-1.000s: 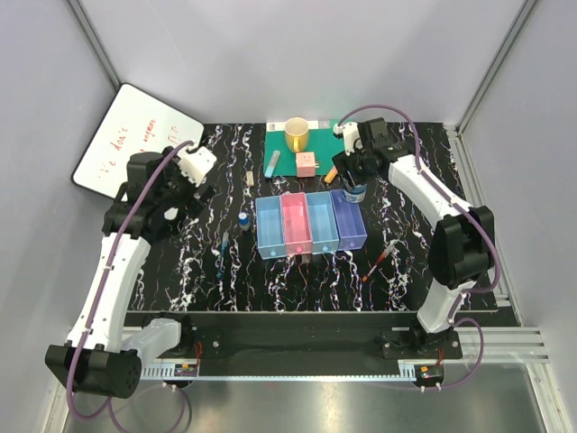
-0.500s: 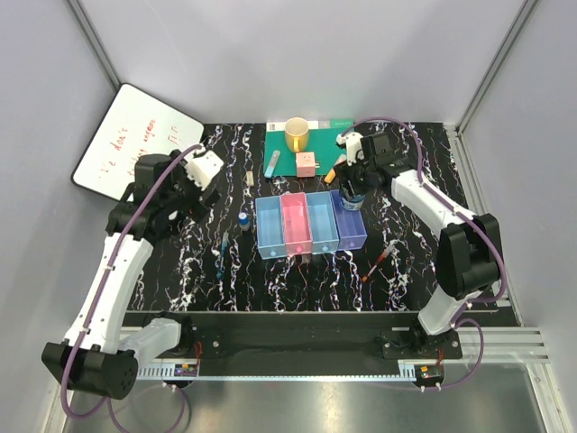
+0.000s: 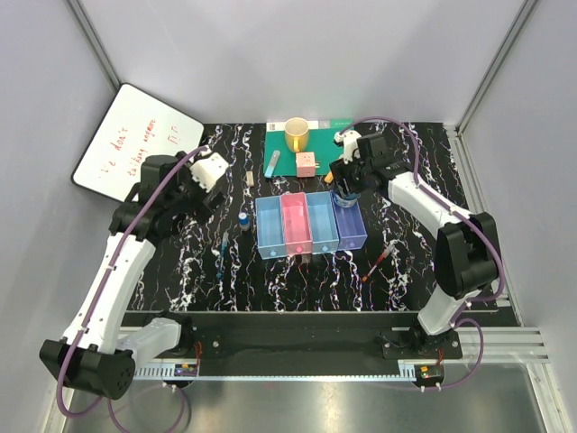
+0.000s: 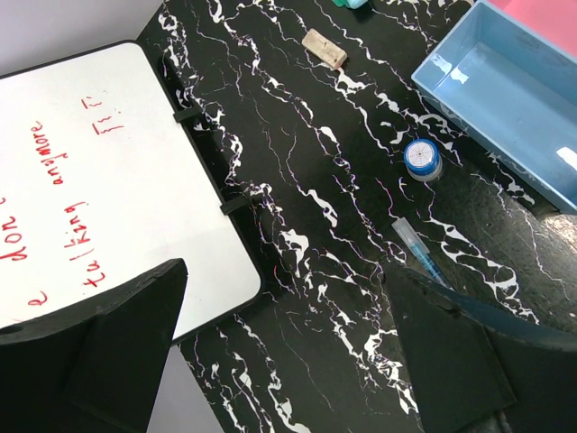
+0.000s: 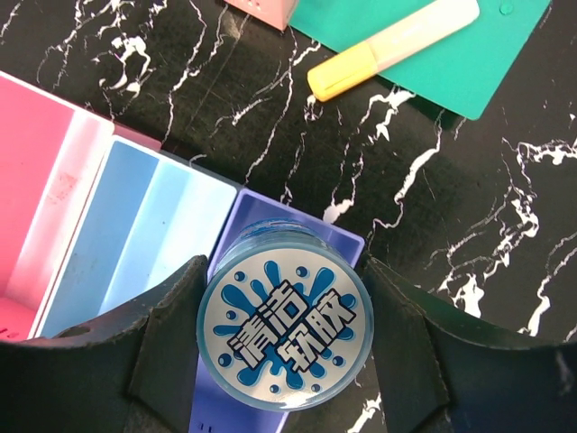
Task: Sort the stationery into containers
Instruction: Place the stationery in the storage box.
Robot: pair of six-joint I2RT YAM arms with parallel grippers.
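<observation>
Nearest, lying loose: red pen (image 3: 380, 261) right of the row of trays (image 3: 270, 233), thin blue pen (image 4: 417, 250) and blue-capped bottle (image 4: 422, 159) left of it. Near these two, left gripper (image 4: 284, 361) spread wide, holding nothing. Farther back, right gripper (image 5: 287, 361) pinching the round tin (image 5: 284, 325) over the far end of the purple tray (image 3: 350, 233).

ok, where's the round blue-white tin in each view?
Top external: round tin right of centre, in the right claw, above the purple tray's far end.
Left wrist: not in it.
Right wrist: bottom centre, gripped on both sides.
Shared landmark: pink tray, in all three.
</observation>
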